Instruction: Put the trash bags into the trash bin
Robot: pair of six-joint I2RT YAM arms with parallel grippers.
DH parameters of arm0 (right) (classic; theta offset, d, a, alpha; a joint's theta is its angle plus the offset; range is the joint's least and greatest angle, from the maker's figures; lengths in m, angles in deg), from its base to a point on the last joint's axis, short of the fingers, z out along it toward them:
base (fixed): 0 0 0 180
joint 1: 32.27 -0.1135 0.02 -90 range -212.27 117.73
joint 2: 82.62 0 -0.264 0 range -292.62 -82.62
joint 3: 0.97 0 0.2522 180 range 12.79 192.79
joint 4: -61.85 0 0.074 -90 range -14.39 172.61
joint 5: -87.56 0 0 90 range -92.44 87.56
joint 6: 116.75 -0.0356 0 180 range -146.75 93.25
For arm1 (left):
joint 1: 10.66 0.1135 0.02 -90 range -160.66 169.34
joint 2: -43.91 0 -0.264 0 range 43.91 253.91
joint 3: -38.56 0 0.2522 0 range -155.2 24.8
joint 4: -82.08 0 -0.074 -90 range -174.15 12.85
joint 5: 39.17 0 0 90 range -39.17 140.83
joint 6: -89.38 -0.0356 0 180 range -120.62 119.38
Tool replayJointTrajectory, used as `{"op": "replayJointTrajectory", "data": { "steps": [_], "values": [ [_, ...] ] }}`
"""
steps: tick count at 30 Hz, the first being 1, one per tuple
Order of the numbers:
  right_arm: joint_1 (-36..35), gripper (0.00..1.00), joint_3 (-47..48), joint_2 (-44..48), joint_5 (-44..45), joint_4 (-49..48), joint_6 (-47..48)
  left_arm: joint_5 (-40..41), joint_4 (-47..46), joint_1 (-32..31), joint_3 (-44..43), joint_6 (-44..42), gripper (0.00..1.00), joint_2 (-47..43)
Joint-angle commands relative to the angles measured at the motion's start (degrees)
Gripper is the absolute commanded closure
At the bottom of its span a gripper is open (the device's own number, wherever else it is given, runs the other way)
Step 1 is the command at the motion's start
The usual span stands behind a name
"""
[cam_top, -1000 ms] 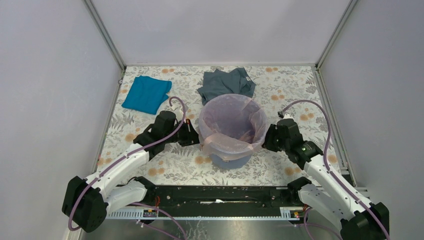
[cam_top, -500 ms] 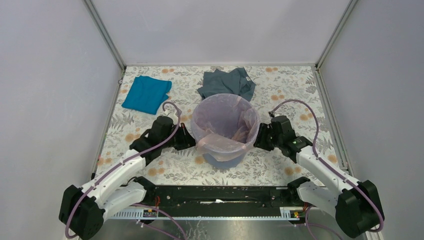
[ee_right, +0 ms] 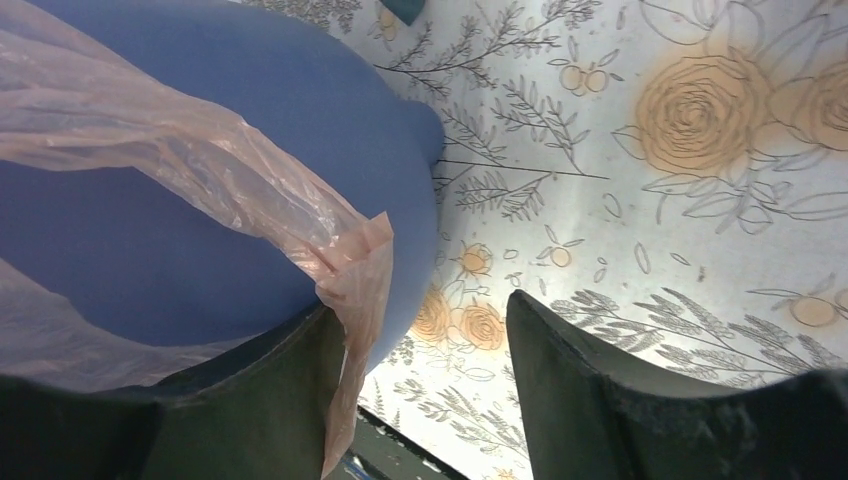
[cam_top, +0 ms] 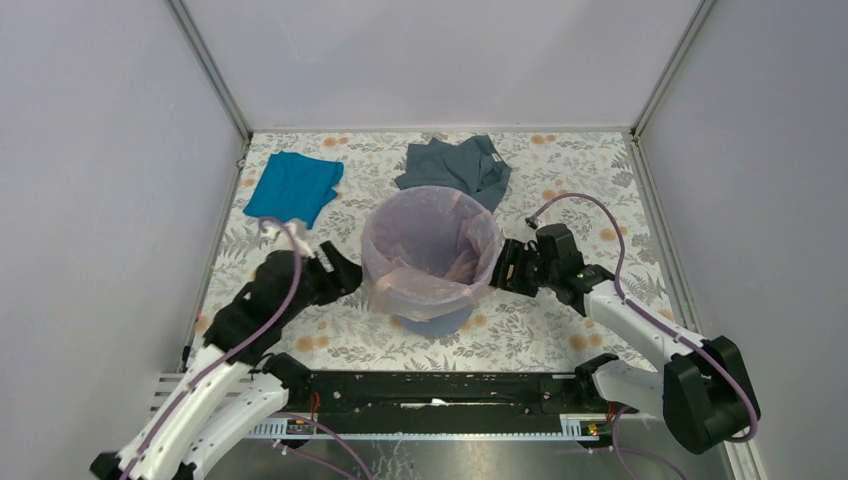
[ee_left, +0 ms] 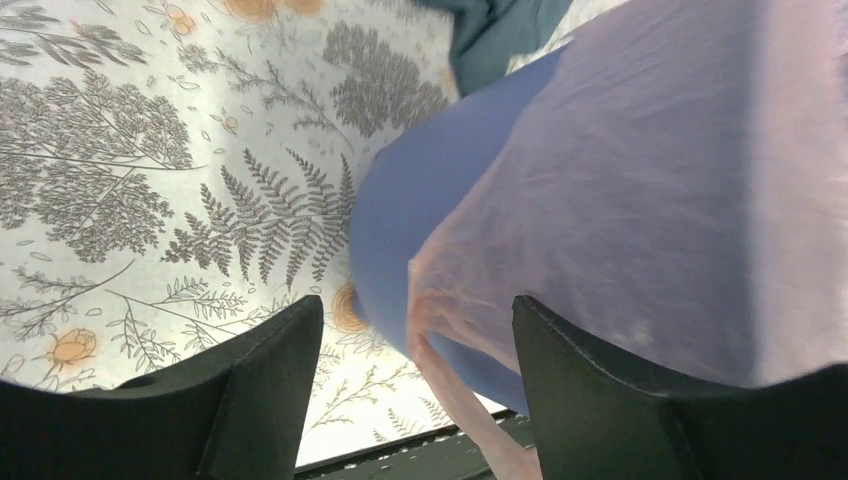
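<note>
Release. We see the left gripper (cam_top: 340, 272) and right gripper (cam_top: 503, 268) newly parted from the bag (cam_top: 430, 245), jaws apart and empty. The bag lines the bucket (cam_top: 440, 322), edge draped over the rim; we judge the task nearly complete.

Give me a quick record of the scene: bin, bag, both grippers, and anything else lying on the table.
trash bin: upright, central
trash bag: lining the bin, edge draped over its rim
left gripper: open, at bin's left side
right gripper: open, at bin's right side
other items: teal cloth far left; grey-blue garment behind bin
</note>
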Motion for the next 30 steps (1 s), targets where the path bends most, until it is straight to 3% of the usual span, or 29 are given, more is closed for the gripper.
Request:
{"op": "replayJointTrajectory", "data": {
  "steps": [1, 6, 9, 15, 18, 24, 30],
  "values": [
    [-0.3, 0.32, 3.9, -2.8, -4.5, -5.0, 0.8, 10.8, 8.5, 0.1, -4.7, 3.7, 0.21, -7.9],
    [-1.9, 0.26, 6.0, -5.4, -5.1, -7.0, 0.3, 18.2, 15.3, 0.0, -11.9, 5.2, 0.1, -14.3],
    [-5.4, 0.23, 7.6, -8.4, -3.7, -10.4, -0.1, 21.7, 15.1, 0.0, -17.9, 1.5, 0.02, -16.4],
    [-15.2, 0.18, 12.3, -19.0, -0.7, -18.7, -5.1, 27.2, 14.7, 0.0, -35.5, -10.3, 0.01, -9.9],
    [-19.9, 0.16, 14.6, -23.9, 0.9, -25.1, -9.5, 26.8, 13.6, 0.0, -40.9, -13.2, 0.01, -7.9],
    [-26.5, 0.13, 23.5, -33.7, 3.5, -30.7, -14.1, 20.5, 8.3, -0.1, -41.4, -17.0, 0.01, -7.0],
    [-27.7, 0.04, 25.7, -32.7, 4.6, -26.8, -11.1, 14.5, 7.9, -0.1, -42.5, -18.0, 0.01, -4.7]
  ]
}}
